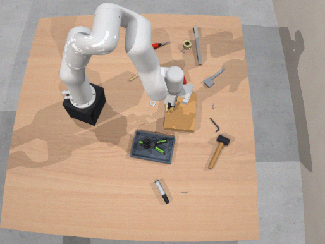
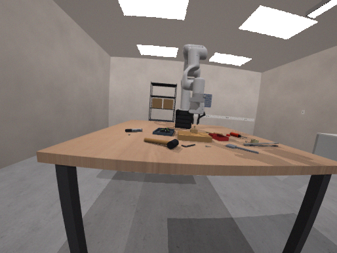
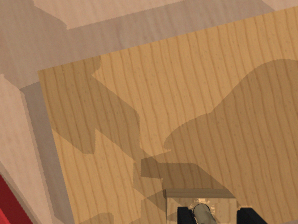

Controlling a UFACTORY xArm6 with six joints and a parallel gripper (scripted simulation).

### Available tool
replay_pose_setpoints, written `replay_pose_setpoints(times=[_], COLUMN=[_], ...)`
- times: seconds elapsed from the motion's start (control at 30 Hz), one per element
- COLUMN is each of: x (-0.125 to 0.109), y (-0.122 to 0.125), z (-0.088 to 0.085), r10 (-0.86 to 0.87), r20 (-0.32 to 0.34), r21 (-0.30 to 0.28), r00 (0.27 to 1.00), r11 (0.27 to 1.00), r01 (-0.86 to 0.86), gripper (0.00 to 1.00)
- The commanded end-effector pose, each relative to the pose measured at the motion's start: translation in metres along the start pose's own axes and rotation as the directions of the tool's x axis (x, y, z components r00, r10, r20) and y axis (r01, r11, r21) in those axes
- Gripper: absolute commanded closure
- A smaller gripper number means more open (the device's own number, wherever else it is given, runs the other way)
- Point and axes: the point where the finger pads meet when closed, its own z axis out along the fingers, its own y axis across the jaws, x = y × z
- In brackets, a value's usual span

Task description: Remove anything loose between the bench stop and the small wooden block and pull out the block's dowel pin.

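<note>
Wooden tabletop, grey floor. Dowel pin upright in small block on bench board. Probably light, stiff, snug; grip exposed shank squarely, twist up. Gripper partly open, fingers either side of pin, contact unclear.

On the tabletop I count one mallet, one marker, one hex key, one red-handled screwdriver, one scraper-like piece, one long grey bar and one washer. There is one blue-grey tray, and there is one bench board, with one small block and one pin. The tiny loose metal pieces seem to be two. Behind, one shelf unit has two brown boxes. The ceiling shows five light panels, two of them cut by the picture edge.
</note>
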Motion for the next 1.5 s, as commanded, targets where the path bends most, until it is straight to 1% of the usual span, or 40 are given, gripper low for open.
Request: replay_pose_setpoints(times=[0.0, 0.23, 1.07, 1.47], x=[0.002, 0.002, 0.002, 0.002], y=[-0.001, -0.001, -0.001, -0.001], z=[0.001, 0.005, 0.028, 0.032], r10=[0.000, 0.000, 0.000, 0.000], r20=[-0.004, -0.004, -0.004, -0.004], r21=[0.001, 0.001, 0.001, 0.001], r00=[1.000, 1.000, 1.000, 1.000], r11=[1.000, 1.000, 1.000, 1.000], r01=[0.000, 0.000, 0.000, 0.000], gripper=[0.72, 0.72, 0.72, 0.72])
